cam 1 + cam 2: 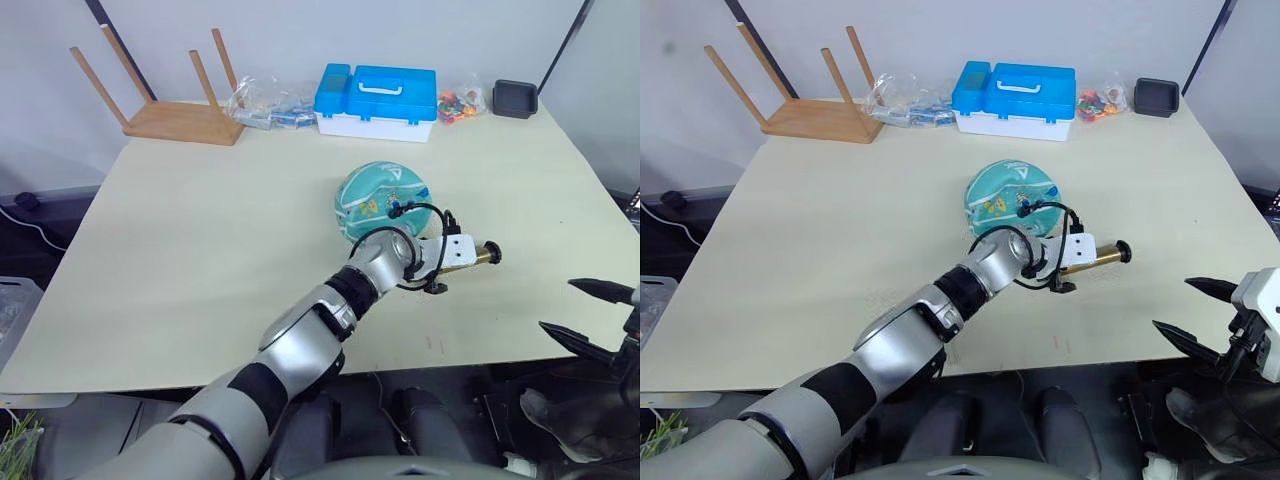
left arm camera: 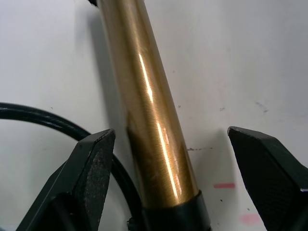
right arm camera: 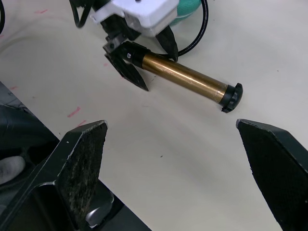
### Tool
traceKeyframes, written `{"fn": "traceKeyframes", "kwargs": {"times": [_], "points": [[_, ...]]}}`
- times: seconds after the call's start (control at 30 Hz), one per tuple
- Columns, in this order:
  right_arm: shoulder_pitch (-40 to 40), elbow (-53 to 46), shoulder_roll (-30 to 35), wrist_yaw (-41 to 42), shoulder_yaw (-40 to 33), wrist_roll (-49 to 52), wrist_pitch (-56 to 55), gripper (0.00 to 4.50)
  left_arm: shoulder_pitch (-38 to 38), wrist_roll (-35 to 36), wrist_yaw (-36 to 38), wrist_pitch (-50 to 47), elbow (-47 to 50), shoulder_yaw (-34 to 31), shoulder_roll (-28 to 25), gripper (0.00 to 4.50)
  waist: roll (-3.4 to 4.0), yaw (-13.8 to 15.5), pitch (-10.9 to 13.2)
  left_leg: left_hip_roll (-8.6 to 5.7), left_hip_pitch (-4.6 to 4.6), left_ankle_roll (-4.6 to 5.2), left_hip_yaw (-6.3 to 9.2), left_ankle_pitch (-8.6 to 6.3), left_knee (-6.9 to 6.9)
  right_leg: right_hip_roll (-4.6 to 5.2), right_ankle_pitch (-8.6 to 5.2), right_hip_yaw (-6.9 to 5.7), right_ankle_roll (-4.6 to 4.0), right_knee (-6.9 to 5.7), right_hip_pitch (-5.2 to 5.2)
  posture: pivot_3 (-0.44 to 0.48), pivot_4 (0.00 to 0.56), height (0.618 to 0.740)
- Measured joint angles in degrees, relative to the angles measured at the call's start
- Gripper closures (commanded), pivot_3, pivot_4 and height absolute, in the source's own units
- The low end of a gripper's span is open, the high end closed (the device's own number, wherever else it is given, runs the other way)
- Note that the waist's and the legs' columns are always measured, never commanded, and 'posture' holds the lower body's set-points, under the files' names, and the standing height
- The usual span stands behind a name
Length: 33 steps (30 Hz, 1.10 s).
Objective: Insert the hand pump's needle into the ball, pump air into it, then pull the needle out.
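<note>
The teal ball (image 1: pixel 378 195) with cartoon prints rests on the table right of centre. The bronze hand pump (image 1: pixel 470 257) lies flat just in front of it, its black end cap (image 3: pixel 232 96) pointing right. A thin black hose (image 1: pixel 425 212) loops from the pump up to the ball, and its black end fitting (image 1: pixel 397 211) lies against the ball. The needle is too small to make out. My left gripper (image 2: pixel 171 139) is open, its fingers straddling the pump's barrel (image 2: pixel 149 110) near the hose end. My right gripper (image 1: pixel 585 312) hangs open and holds nothing, over the table's front right part.
Along the back edge of the table (image 1: pixel 200 260) are an upturned wooden stool (image 1: pixel 180 120), clear plastic bags (image 1: pixel 265 105), a blue and white box (image 1: pixel 378 100), a bag of colourful bits (image 1: pixel 460 103) and a black tray (image 1: pixel 515 98).
</note>
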<state>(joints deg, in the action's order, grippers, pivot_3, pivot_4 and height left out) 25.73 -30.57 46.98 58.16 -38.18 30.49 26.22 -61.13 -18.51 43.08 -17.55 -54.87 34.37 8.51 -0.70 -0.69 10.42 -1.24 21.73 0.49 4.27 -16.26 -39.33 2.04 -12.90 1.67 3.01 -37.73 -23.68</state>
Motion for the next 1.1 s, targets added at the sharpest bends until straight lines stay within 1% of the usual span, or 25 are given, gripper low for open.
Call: {"fn": "traceKeyframes", "kwargs": {"times": [0.27,0.4,0.43,0.47,0.5,0.53,0.6,0.63,0.67,0.7,0.83,0.9,0.93,0.97,1.0,1.1], "points": [[0.25,-0.13,-0.15,-0.22,0.01,-0.03,-0.18,0.0,-4.0,-0.48,-6.76,-0.47,-7.27,-0.2,0.69,0.54,-0.27,-0.29,0.11,0.02,-0.04,0.0,-0.02,0.0,0.0,-0.04,0.04,0.09,0.06,-0.04,0.15,0.0,0.15,0.74],[0.29,-0.25,-0.16,-0.28,0.01,-0.02,-0.17,0.0,-5.52,2.14,-6.58,-2.79,-10.19,-3.66,0.88,0.54,-0.3,-0.52,0.11,0.06,-0.08,-0.01,-0.06,0.0,0.0,-0.12,0.03,0.13,0.06,-0.12,0.16,0.0,0.15,0.74],[0.26,-0.3,-0.15,-0.32,0.01,-0.02,-0.17,0.0,-5.93,2.82,-6.6,-3.37,-11.05,-4.58,0.92,0.76,-0.3,-0.58,0.1,0.07,-0.07,-0.01,-0.05,0.0,0.01,-0.13,0.03,0.13,0.05,-0.11,0.15,0.0,0.15,0.74],[0.26,-0.4,-0.15,-0.37,0.01,-0.02,-0.17,0.0,-6.29,3.5,-6.62,-4.0,-11.83,-5.62,0.95,1.1,-0.3,-0.65,0.1,0.08,-0.07,-0.01,-0.04,0.0,0.01,-0.14,0.03,0.13,0.05,-0.11,0.15,0.0,0.15,0.74],[0.23,-0.43,-0.15,-0.43,0.01,-0.02,-0.17,0.0,-6.52,3.92,-6.75,-4.53,-12.3,-6.16,0.98,1.18,-0.28,-0.74,0.09,0.08,-0.07,-0.01,-0.04,0.0,0.01,-0.15,0.03,0.13,0.05,-0.11,0.14,0.0,0.15,0.74],[0.23,-0.71,-0.15,-0.84,0.01,-0.02,-0.17,0.0,-7.54,4.73,-8.92,-5.77,-14.27,-8.05,1.05,1.75,-0.26,-0.93,0.08,0.06,-0.08,-0.01,-0.05,0.0,0.01,-0.12,0.03,0.13,0.05,-0.07,0.13,0.0,0.15,0.74],[0.18,-1.04,-0.15,-1.02,0.01,-0.01,-0.15,0.0,-7.85,4.74,-10.13,-5.85,-14.88,-8.47,1.08,2.67,-0.26,-0.97,0.08,0.06,-0.08,-0.01,-0.05,0.0,0.01,-0.11,0.04,0.14,0.06,-0.06,0.13,0.0,0.15,0.74],[0.16,-1.22,-0.15,-1.11,0.01,0.01,-0.15,0.0,-7.98,4.74,-10.69,-5.85,-15.21,-8.93,1.09,2.67,-0.26,-0.99,0.08,0.06,-0.08,-0.01,-0.05,0.0,0.01,-0.11,0.04,0.14,0.06,-0.06,0.13,0.0,0.15,0.74],[0.16,-1.36,-0.15,-1.18,0.01,0.03,-0.14,0.0,-8.12,4.77,-11.01,-5.87,-15.51,-9.23,1.09,3.09,-0.27,-0.99,0.08,0.06,-0.08,-0.01,-0.05,0.0,0.02,-0.11,0.03,0.14,0.06,-0.06,0.13,0.0,0.15,0.74],[0.17,-1.91,-0.16,-1.31,0.01,0.11,-0.11,0.0,-8.22,4.98,-11.23,-5.86,-15.67,-9.78,1.11,3.27,-0.27,-0.98,0.08,0.06,-0.08,-0.01,-0.04,0.0,0.02,-0.11,0.03,0.14,0.06,-0.07,0.13,0.0,0.15,0.74],[0.24,-2.28,-0.16,-1.31,0.01,0.24,-0.11,0.0,-8.26,5.73,-10.09,-6.47,-15.3,-11.54,1.11,3.29,-0.27,-0.99,0.08,0.06,-0.09,-0.01,-0.06,0.0,0.02,-0.11,0.03,0.14,0.06,-0.07,0.13,0.0,0.15,0.74],[0.25,-2.28,-0.17,-1.3,0.01,0.4,-0.03,0.0,-8.27,7.03,-7.82,-8.38,-14.14,-12.9,1.05,3.29,-0.23,-0.95,0.06,0.05,-0.09,-0.01,-0.04,0.0,0.02,-0.11,0.03,0.13,0.05,-0.06,0.08,0.0,0.15,0.74],[0.2,-2.28,-0.17,-1.33,0.0,0.77,0.33,0.0,-8.19,8.11,-4.79,-10.09,-12.75,-13.88,0.97,3.29,-0.15,-0.83,0.02,0.03,-0.07,-0.02,-0.01,0.0,0.01,-0.1,0.03,0.1,0.05,-0.05,-0.01,0.0,0.15,0.74],[0.15,-2.28,-0.17,-1.36,0.0,1.09,0.6,0.0,-8.09,8.77,-3.34,-10.75,-11.99,-14.02,0.94,3.29,-0.08,-0.74,-0.02,0.02,-0.05,-0.01,0.0,0.0,0.02,-0.1,0.03,0.09,0.05,-0.03,-0.03,0.0,0.15,0.74],[0.05,-2.31,-0.16,-1.45,0.0,1.51,1.02,0.0,-7.74,9.53,-1.4,-11.78,-10.34,-14.19,0.82,3.29,-0.07,-0.59,-0.03,0.02,0.0,-0.01,0.0,0.0,0.01,-0.09,0.03,0.09,0.05,0.0,-0.07,0.0,0.15,0.74],[-1.55,-2.32,-0.16,-2.56,0.1,3.19,3.04,0.0,-4.16,11.29,4.87,-13.6,-0.63,-14.08,-0.44,3.3,-0.02,-0.14,-0.05,0.0,0.03,-0.01,-0.01,0.0,0.05,-0.03,0.04,0.13,0.02,0.04,-0.11,0.0,0.15,0.74]]}}
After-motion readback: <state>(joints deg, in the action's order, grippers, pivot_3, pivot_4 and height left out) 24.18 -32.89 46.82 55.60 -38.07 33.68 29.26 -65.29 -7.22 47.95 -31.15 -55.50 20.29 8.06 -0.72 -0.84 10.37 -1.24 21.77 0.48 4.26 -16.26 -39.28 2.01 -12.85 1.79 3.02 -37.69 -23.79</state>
